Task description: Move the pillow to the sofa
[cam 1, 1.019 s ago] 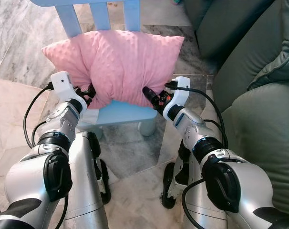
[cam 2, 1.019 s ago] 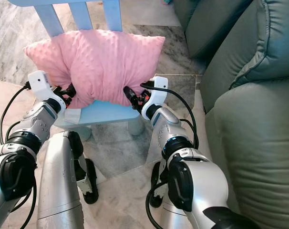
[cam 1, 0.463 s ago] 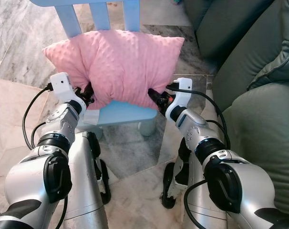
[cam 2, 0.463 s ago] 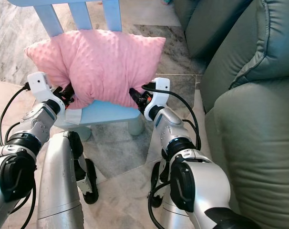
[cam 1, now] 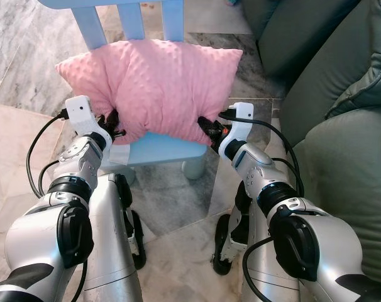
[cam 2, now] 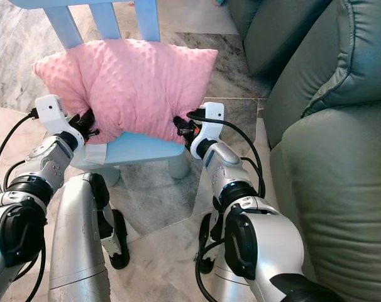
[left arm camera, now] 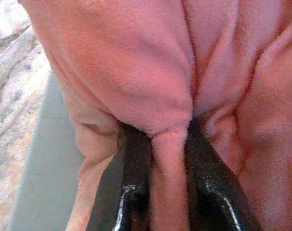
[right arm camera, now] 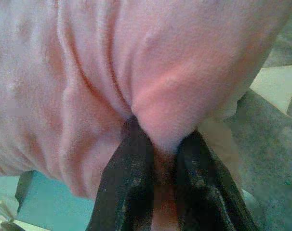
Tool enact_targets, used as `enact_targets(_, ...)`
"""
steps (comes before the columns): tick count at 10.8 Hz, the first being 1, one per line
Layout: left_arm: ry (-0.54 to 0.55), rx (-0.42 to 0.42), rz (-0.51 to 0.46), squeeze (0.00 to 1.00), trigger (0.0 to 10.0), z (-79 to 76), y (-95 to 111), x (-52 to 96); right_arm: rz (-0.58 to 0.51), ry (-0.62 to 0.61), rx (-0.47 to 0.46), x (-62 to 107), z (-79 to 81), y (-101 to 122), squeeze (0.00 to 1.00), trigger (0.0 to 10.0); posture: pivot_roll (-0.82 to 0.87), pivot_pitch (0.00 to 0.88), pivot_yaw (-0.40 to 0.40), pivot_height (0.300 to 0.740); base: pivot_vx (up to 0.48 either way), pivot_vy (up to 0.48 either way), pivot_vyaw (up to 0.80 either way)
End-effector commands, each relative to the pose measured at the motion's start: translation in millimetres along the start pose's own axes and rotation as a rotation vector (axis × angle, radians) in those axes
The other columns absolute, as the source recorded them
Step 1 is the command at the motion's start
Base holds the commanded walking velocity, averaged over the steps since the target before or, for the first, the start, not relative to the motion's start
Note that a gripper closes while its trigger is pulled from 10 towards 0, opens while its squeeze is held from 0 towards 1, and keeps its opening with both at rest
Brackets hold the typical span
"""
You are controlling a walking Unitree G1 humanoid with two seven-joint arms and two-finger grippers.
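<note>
A pink dimpled pillow (cam 1: 156, 82) rests on the seat of a small light-blue chair (cam 1: 156, 151), leaning against its slatted back. My left gripper (cam 1: 113, 123) is shut on a fold of the pillow's lower left edge, the fabric (left arm camera: 167, 154) pinched between its black fingers (left arm camera: 134, 178). At the lower right edge my right gripper (cam 1: 206, 126) is likewise shut on a fold of pillow (right arm camera: 160, 125). The green-grey sofa (cam 1: 341, 126) stands close by on the right.
Marble floor tiles (cam 1: 171, 195) lie around the chair. My own legs (cam 1: 115, 251) stand below it. A sofa seat cushion (cam 1: 354, 182) sits right beside my right arm, with a back cushion (cam 1: 297, 31) further off.
The right gripper is still at the pillow's lower right edge and shut on a fold. The left gripper has closed on its fold. The pillow has barely shifted.
</note>
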State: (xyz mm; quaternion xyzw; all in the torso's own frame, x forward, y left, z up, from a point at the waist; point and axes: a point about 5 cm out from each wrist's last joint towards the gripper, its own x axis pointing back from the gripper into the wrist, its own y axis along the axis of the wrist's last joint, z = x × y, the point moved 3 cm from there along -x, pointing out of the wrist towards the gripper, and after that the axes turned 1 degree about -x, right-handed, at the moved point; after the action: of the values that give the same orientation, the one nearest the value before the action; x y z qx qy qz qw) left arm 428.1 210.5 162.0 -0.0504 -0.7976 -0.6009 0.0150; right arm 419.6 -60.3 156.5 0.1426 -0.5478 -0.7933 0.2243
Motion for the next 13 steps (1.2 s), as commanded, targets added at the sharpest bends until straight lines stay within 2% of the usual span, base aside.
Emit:
enact_targets(1, 0.006, -0.009, 0.086, 0.00, 0.0, 2.5, -25.9, 5.0, 0.055, 0.004, -0.015, 2.3, 2.8, -19.2, 0.00, 0.0, 0.06, 0.514, -0.038, 0.467, 0.000, 0.000, 0.00)
enact_targets(6, 0.022, -0.041, 0.054, 0.00, 0.0, 6.8, -16.9, 4.6, 0.038, 0.011, -0.001, 3.3, -0.4, -13.5, 0.00, 0.0, 0.05, 0.511, -0.037, 0.467, 0.000, 0.000, 0.00)
enact_targets(9, 0.032, -0.177, -0.031, 0.00, 0.0, 6.9, 7.4, 1.9, -0.025, 0.049, 0.161, 1.2, 2.2, 8.9, 0.00, 0.0, 0.04, 0.483, -0.042, 0.467, 0.000, 0.000, 0.00)
enact_targets(10, 0.040, -0.211, -0.081, 0.00, 0.0, 8.8, 16.6, 2.8, -0.091, 0.035, 0.193, 2.2, -0.8, 23.9, 0.00, 0.0, 0.03, 0.460, -0.044, 0.467, 0.000, 0.000, 0.00)
enact_targets(13, -0.023, -0.267, -0.146, 0.00, 0.0, 6.4, 18.5, 8.6, -0.207, 0.010, 0.255, 8.5, -4.9, 41.1, 0.00, 0.0, 0.01, 0.387, -0.036, 0.467, 0.000, 0.000, 0.00)
